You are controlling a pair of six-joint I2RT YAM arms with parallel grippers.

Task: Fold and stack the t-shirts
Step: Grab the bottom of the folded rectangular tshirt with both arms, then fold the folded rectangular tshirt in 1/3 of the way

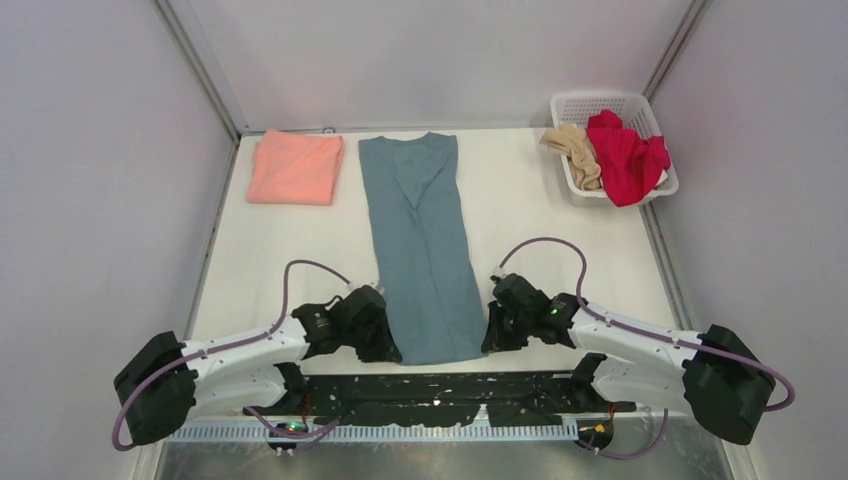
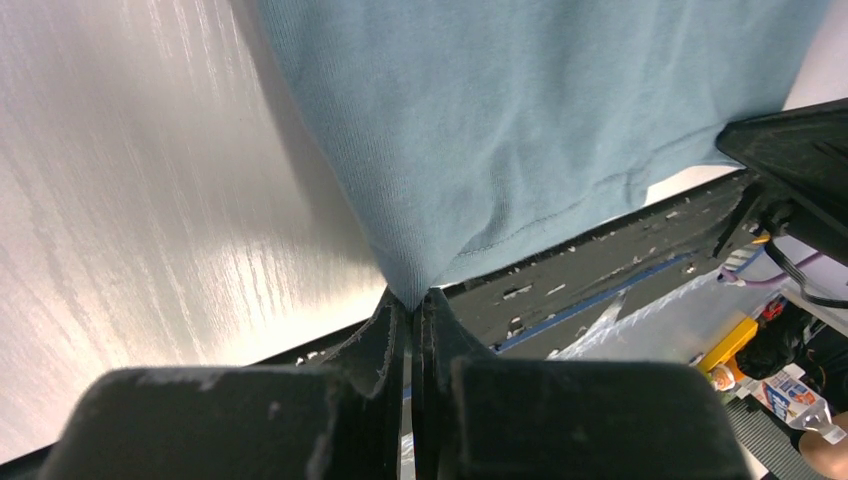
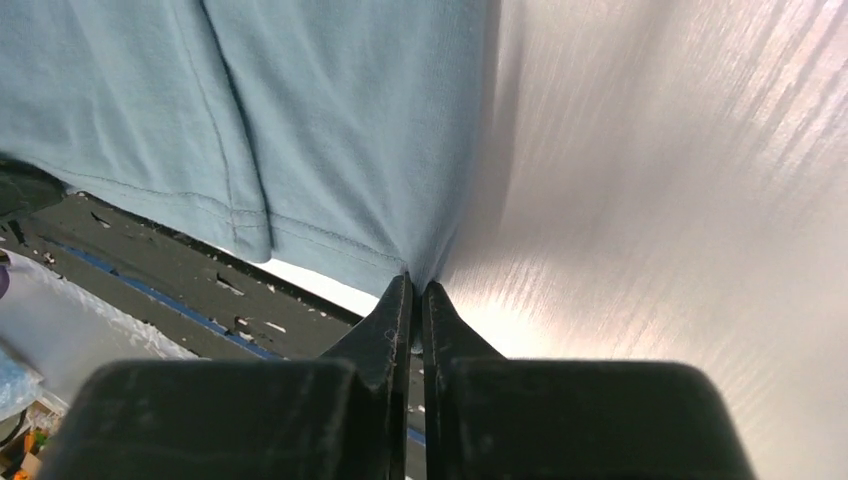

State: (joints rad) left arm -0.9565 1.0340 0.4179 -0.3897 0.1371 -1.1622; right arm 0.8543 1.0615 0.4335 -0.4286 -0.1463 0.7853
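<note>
At the near edge of the table (image 1: 560, 230), both arms gripped the slate-blue t-shirt (image 1: 420, 250) by its hem.
The left gripper (image 2: 415, 300) and right gripper (image 3: 415, 290) were each clamped on a bottom corner. The shirt lay lengthwise mid-table, with the folded salmon-pink t-shirt (image 1: 296, 167) beside it at far left.

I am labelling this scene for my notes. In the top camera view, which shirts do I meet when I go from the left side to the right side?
pink shirt → blue shirt → beige shirt → red shirt
</note>
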